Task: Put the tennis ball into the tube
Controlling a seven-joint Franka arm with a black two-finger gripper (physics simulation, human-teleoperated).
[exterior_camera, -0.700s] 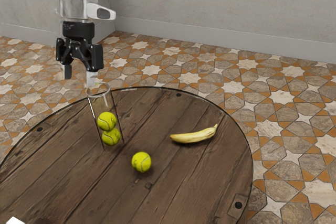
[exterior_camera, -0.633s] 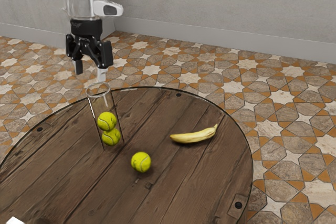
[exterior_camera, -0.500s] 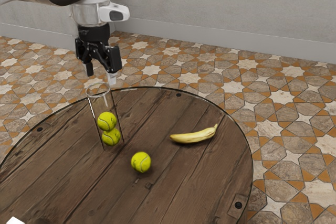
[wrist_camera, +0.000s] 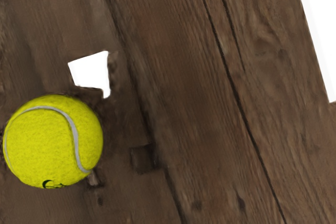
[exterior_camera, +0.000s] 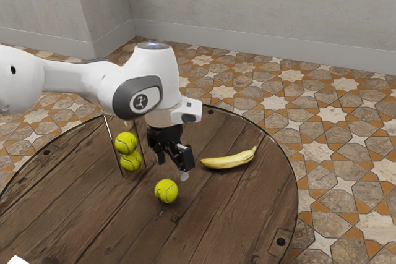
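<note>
A bright yellow-green ball (exterior_camera: 166, 191) with a pale curved seam and a small black mark sits loose on the dark wooden counter (exterior_camera: 93, 208), outside and near the clear tube (exterior_camera: 114, 148), which stands upright, its mouth hidden, two similar balls (exterior_camera: 129, 153) stacked inside.

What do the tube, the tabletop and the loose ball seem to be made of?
The tube: clear, glossy plastic or possibly glass; the two balls inside show through, and a bright streak runs down its wall.
The tabletop: wood, apparently worn, with grain, dark cracks and plank seams.
The loose ball: probably felt, matte yellow-green with a speckled surface and pale seam.
</note>
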